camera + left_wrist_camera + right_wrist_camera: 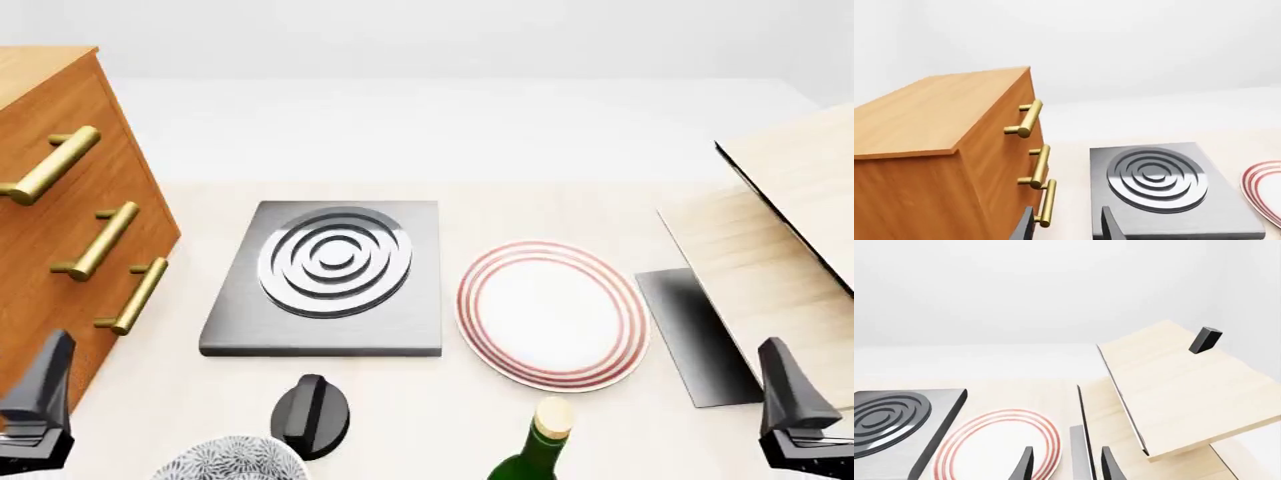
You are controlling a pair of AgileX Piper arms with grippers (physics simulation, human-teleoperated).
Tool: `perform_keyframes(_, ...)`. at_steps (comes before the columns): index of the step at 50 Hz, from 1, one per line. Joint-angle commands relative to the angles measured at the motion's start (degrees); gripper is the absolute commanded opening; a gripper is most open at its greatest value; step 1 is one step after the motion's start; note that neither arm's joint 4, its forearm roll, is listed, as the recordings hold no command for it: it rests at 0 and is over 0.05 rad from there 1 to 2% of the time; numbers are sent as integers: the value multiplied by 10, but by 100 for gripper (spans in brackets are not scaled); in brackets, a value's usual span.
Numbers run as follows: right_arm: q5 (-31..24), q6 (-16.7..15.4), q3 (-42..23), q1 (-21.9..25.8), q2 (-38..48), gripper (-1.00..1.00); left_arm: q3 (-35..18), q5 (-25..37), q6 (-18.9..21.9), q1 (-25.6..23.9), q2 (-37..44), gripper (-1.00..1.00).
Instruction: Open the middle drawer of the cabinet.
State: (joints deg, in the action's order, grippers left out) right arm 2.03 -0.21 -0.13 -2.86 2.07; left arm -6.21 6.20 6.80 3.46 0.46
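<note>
On the worktop's far left: the cabinet stands tall, orange-brown wood, three gold bar handles stacked down its front, which faces toward the middle of the worktop.
Middle drawer: the middle drawer is the second front down, marked by the middle handle; it sits flush with the fronts above and below, shut as far as the front view shows.
Left gripper: the left gripper hangs low at the near left edge, just in front of the cabinet's lower corner; its two dark fingers are spread apart with nothing between them, and the lowest handle lies just beyond them in the left wrist view, not touched.
Hob plate: a grey square hob plate with raised concentric rings lies flat, right of the cabinet and apart from it.
Knob: a black knob sits near the front edge, just in front of the hob plate.
Patterned bowl: a speckled bowl is cut off by the picture's lower edge, beside the knob.
Plate: a white plate with red rim rings lies right of the hob plate.
Bottle: a green bottle with a pale cork stands in front of the plate.
Pale boards: light-wood boards rise tilted at the far right, with a dark panel at their foot.
Right gripper: the right gripper hovers at the near right, fingers spread, empty.
</note>
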Motion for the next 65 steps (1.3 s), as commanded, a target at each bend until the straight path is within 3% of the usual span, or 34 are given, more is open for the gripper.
perform_keyframes(1, -5, 0, 0, 4, -4, 100, -56, 38, 44, 2, 38, 100)
perform_keyframes(13, -5, 0, 0, 4, -4, 100, -139, 36, 113, 0, 134, 100)
perform_keyframes(17, -5, 1, 0, 4, -4, 100, -141, 25, 135, 5, 153, 100)
perform_keyframes(19, -5, 1, 0, 4, -4, 100, -131, 1, 173, 11, 174, 100)
perform_keyframes(30, -5, 0, 0, 4, -4, 100, -121, -83, 248, 33, 273, 100)
perform_keyframes(31, -4, 1, 0, 4, -4, 100, -109, -101, 276, 29, 272, 100)
perform_keyframes(40, -5, 1, 0, 4, -4, 100, -88, -181, 328, 52, 342, 100)
perform_keyframes(53, -4, 1, 0, 4, -4, 100, -56, -294, 359, 54, 452, 100)
perform_keyframes(65, -5, 1, 0, 4, -4, 100, -48, -358, 382, 62, 521, 100)
